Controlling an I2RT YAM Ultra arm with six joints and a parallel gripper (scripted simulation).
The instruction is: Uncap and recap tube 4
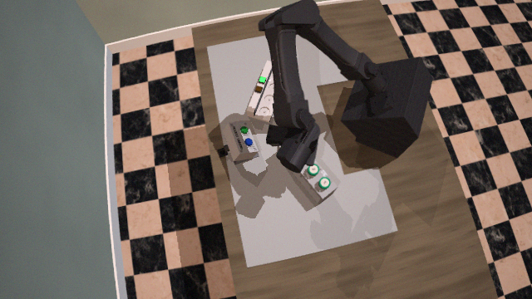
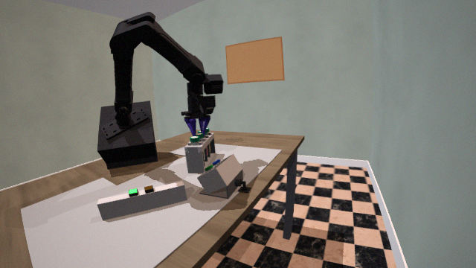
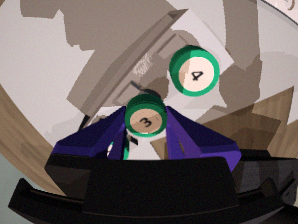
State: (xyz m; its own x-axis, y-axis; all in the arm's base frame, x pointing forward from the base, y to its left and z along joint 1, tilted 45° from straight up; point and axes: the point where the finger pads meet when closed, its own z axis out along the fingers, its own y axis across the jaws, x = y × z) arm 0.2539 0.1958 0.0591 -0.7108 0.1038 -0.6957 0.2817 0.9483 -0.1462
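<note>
Green-rimmed round cap is clenched in the purple-fingered pincer; twisting is best kept square, the matching cap just ahead left untouched.

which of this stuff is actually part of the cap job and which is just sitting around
Part of the job:
gripper, shut on a green cap
decapping station
cap tray console, green lamp lit
key desk

Just there:
orange wall board
small black piece beside the desk
</note>
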